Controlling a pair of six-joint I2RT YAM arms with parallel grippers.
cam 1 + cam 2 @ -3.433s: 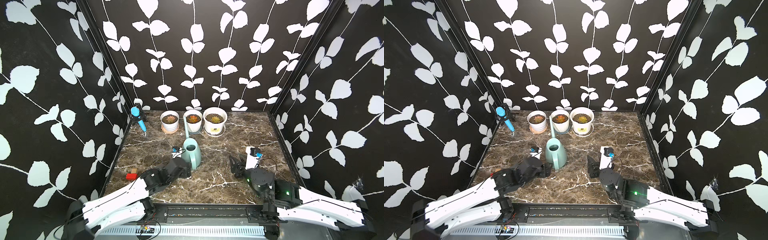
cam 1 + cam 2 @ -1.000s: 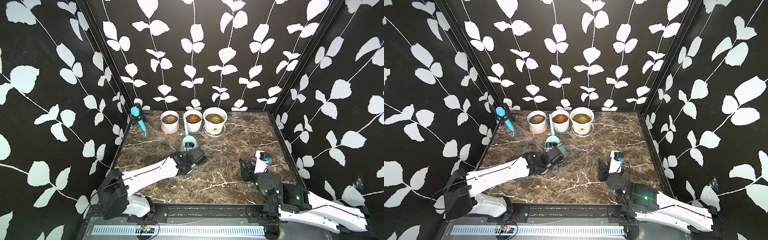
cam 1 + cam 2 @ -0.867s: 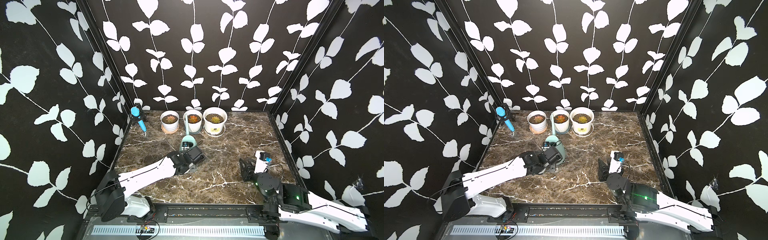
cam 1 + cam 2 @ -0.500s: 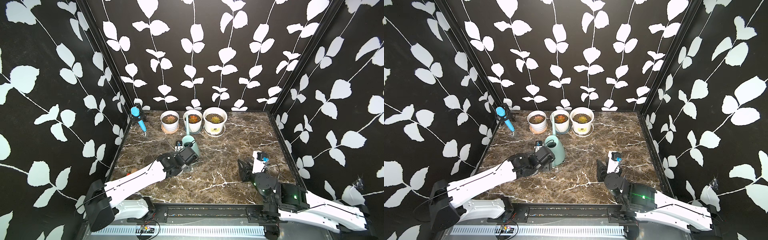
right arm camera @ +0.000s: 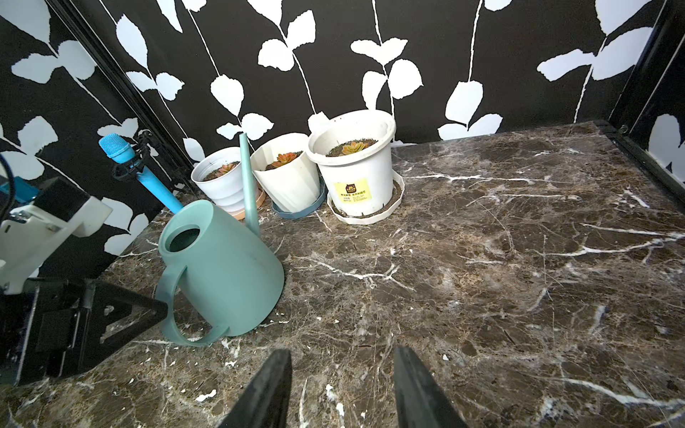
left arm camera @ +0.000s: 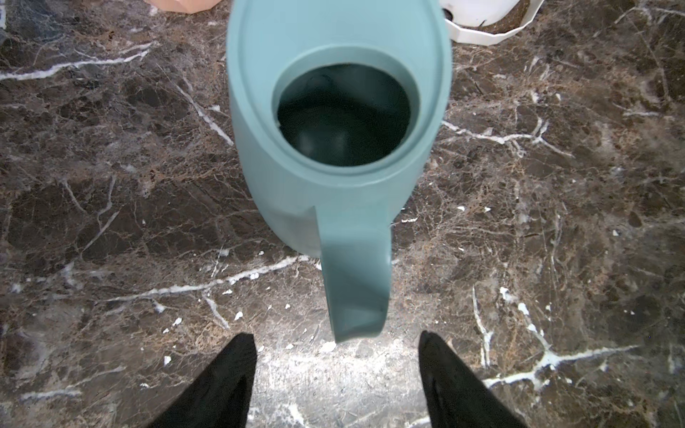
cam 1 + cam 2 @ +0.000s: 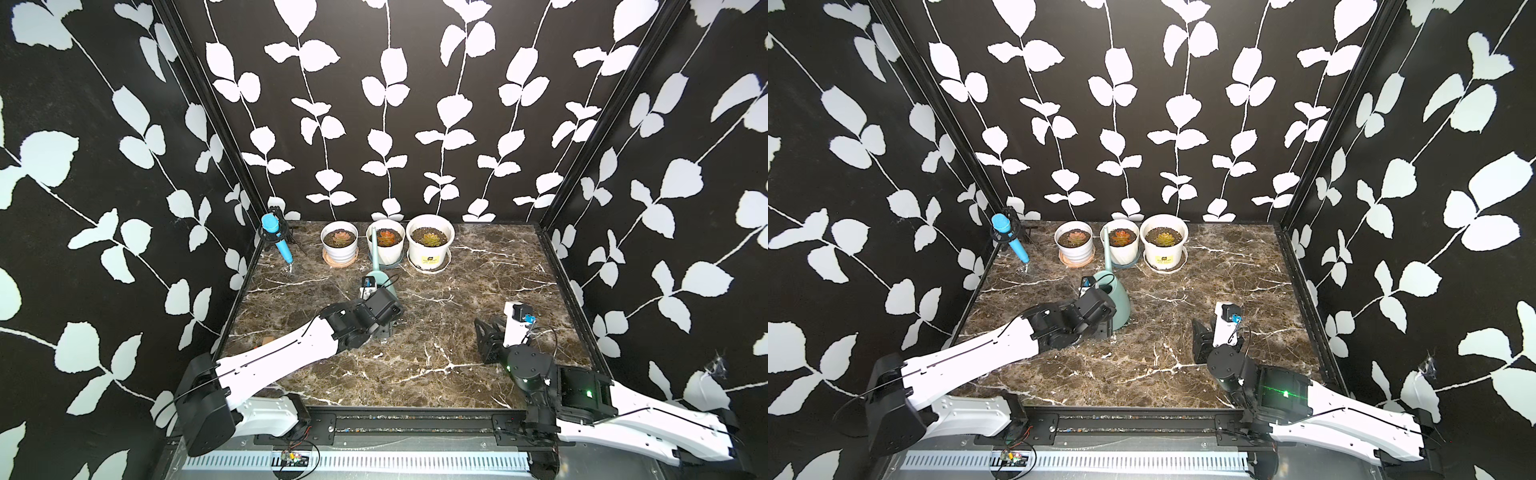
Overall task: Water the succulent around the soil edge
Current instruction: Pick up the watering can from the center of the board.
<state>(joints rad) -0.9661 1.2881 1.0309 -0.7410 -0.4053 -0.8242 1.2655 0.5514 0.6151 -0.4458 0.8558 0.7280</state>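
Left wrist view shows the teal plastic watering can [image 6: 341, 192] standing on the brown marble tabletop [image 6: 111, 222] near 3 white succulent pots [image 7: 1121, 249], handle seemingly just clear of the released jaws of the left gripper [image 6: 334, 339]; the right gripper [image 5: 343, 350] gapes empty.

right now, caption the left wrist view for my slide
Open left gripper lined up on the handle of the teal watering can standing on the marble table.

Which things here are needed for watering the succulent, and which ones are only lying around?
For the job:
- watering can
- left gripper, open by the can's handle
- pot on peach saucer, pot on blue saucer, yellow-labelled pot; I cannot tell which one is meant

Only lying around:
- blue microphone
- right gripper, open and empty
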